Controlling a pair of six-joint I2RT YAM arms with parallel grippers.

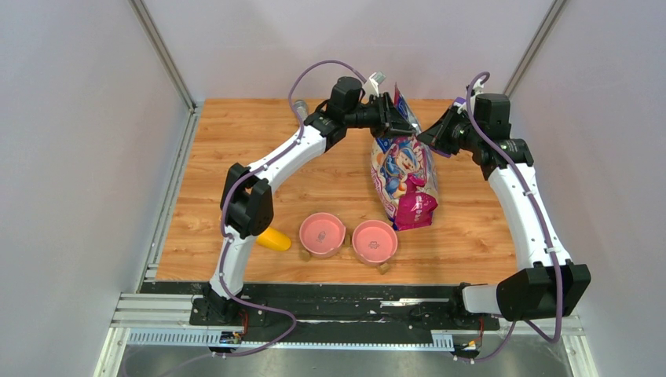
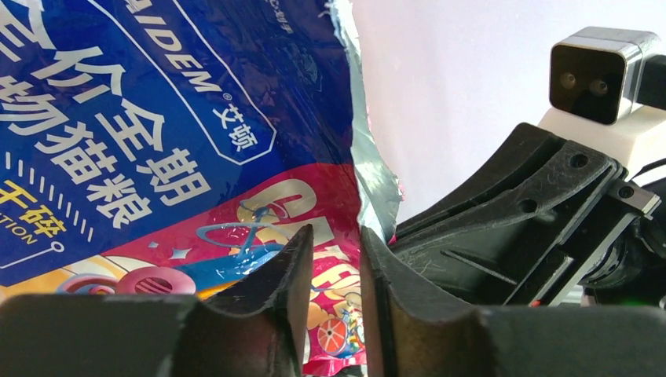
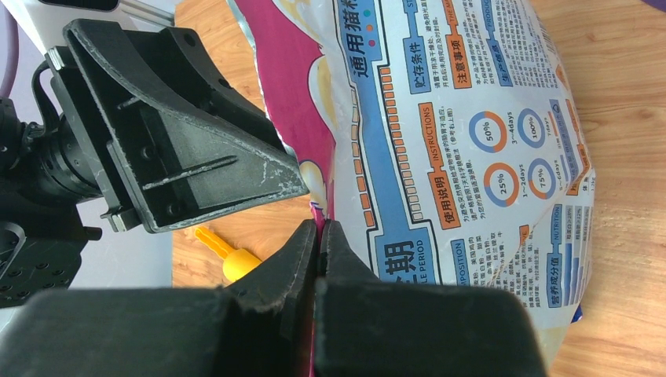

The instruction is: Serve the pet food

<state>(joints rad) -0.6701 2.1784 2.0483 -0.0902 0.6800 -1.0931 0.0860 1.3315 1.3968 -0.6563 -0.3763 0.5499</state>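
The right gripper (image 3: 318,229) is pinching the top edge of the bag (image 3: 471,157) while the left gripper (image 2: 336,239) is gaping slightly beside it, its inside hidden.

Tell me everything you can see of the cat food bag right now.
The bag is glossy foil, blue and pink with cartoon art, plump, resting on the wooden table. Its top edge is ragged, silvery inside. The right gripper is shut on that top; the left gripper has its jaws slightly parted at it.
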